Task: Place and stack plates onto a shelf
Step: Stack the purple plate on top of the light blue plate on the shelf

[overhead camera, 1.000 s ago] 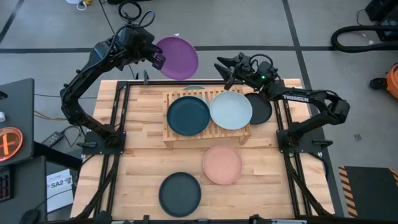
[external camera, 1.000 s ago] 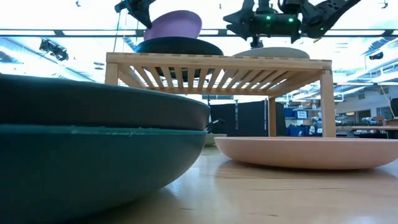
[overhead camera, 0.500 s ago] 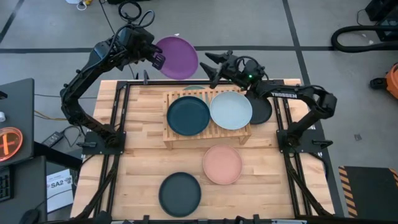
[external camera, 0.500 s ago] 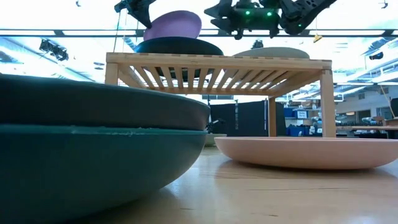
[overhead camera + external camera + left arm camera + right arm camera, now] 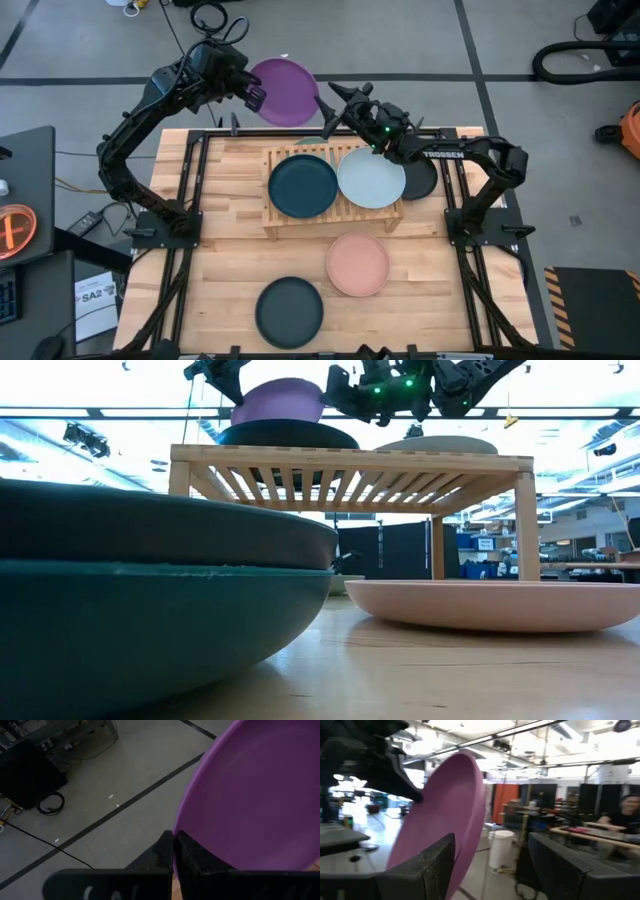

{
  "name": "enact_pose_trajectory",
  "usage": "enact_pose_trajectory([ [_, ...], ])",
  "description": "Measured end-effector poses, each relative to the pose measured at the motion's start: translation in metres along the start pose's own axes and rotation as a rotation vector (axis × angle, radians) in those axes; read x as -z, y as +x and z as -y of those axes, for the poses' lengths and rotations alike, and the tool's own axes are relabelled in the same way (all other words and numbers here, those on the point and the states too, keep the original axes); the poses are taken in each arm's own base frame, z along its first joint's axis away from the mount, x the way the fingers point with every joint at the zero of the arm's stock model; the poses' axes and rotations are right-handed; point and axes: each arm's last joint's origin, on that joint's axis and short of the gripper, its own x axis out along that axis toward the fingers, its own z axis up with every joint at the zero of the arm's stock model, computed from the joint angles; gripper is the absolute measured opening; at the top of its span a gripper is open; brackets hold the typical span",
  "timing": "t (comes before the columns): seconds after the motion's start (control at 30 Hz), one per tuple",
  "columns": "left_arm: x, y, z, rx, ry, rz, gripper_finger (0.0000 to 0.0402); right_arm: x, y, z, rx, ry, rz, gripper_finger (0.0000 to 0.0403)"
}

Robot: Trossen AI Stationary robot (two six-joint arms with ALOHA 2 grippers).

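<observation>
Left gripper [image 5: 256, 97] is clamped on the purple plate [image 5: 285, 92], holding it tilted in the air past the table's far edge, behind the shelf [image 5: 280, 222]. Right gripper [image 5: 334, 107] hangs w/ fingers spread wide, just beside that plate's rim, nothing in it. Teal plate [image 5: 302, 186] & pale plate [image 5: 371, 177] sit side by side on the shelf.

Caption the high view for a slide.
Left tool holds purple plate behind shelf; open right tool reaches for its rim.

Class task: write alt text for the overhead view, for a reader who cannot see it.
The left gripper holds a purple plate beyond the table's far edge while the open right gripper reaches toward it. A teal plate and pale plate sit on the shelf.
</observation>
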Motion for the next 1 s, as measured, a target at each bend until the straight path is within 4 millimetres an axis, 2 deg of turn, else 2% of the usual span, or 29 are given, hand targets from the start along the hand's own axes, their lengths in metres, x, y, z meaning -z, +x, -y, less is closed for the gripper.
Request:
enact_pose_trajectory([
  [0.23, -0.001, 0.0, 0.002, 0.005, 0.001, 0.007, 0.001, 0.001, 0.0, 0.0, 0.002, -0.007, -0.012, 0.0254],
  [0.5, -0.001, -0.006, 0.016, 0.048, 0.027, 0.027, 0.0012, 0.002, 0.0, 0.0, 0.001, -0.005, -0.017, 0.0217],
  [0.67, -0.001, -0.008, 0.02, 0.054, 0.036, 0.031, 0.0013, 0.002, 0.0, 0.0, 0.001, -0.005, -0.017, 0.0174],
  [1.0, -0.001, -0.008, 0.02, 0.057, 0.039, 0.028, 0.0013, 0.001, 0.0, 0.001, 0.009, 0.003, -0.011, 0.0058],
])
